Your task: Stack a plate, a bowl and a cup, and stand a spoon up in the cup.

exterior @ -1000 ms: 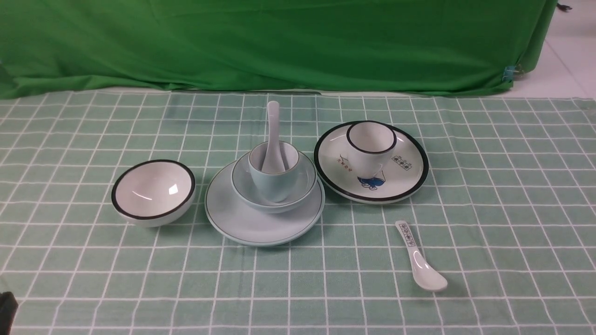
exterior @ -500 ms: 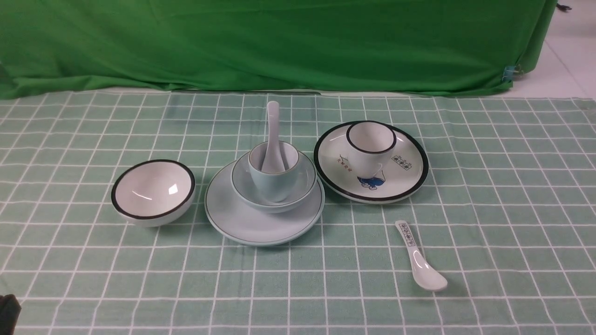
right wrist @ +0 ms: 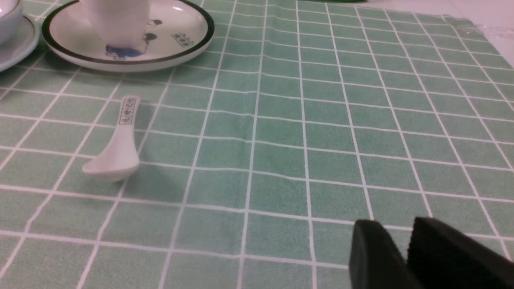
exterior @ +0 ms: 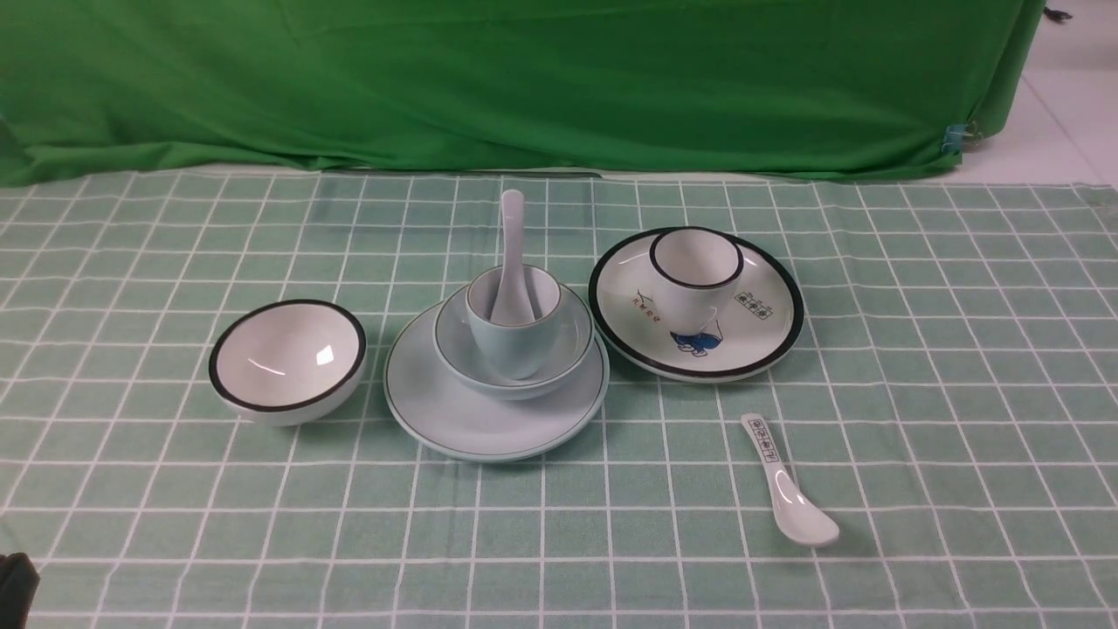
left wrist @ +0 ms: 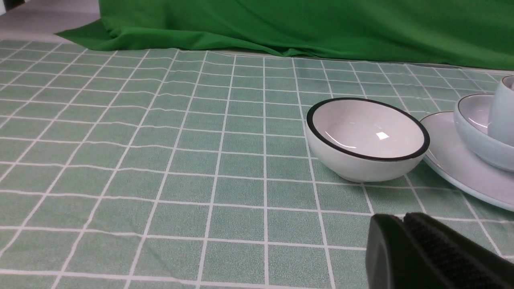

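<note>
The spoon (exterior: 510, 253) stands bowl-end down in the pale blue cup (exterior: 514, 323), handle leaning toward twelve o'clock; the cup sits in the pale blue bowl (exterior: 559, 354), and that bowl rests on the pale blue plate (exterior: 463, 419) at the middle of the tabletop (exterior: 917, 437). By that showing the stack looks complete, and I judge nothing is left but for the arms to stay clear. Outward from the stack: at nine o'clock, just beside the plate, a black-rimmed white bowl (exterior: 287, 362); at two o'clock, a black-rimmed cartoon plate (exterior: 751, 336) carrying a black-rimmed white cup (exterior: 696, 275); at four o'clock, a printed-handle spoon (exterior: 789, 485) lying flat. Counted: two plates, two bowls, two cups, two spoons. The left claw (left wrist: 405, 224) shows only at the edge of its wrist view, its fingers pressed together with nothing between them; the right claw (right wrist: 395, 237), near the tabletop well apart from the printed-handle spoon, has its fingers partly open and empty.
</note>
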Controlling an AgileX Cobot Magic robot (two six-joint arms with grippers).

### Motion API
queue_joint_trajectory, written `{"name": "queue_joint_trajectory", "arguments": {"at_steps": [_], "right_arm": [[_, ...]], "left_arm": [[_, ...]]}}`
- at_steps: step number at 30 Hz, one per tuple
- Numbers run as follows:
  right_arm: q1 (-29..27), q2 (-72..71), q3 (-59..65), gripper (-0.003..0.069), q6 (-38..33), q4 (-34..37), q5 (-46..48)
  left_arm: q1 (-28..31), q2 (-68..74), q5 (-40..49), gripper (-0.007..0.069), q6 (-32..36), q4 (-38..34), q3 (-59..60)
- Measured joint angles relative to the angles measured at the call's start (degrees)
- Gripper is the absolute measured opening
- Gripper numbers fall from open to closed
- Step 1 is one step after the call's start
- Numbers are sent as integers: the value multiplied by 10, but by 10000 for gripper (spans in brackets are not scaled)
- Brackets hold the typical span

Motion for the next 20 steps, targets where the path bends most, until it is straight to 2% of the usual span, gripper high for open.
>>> {"name": "queue_joint_trajectory", "arguments": {"at_steps": [20], "right_arm": [[0, 0, 0, 219, 0, 0, 0]], "left_arm": [[0, 0, 0, 17, 1, 0, 0]]}}
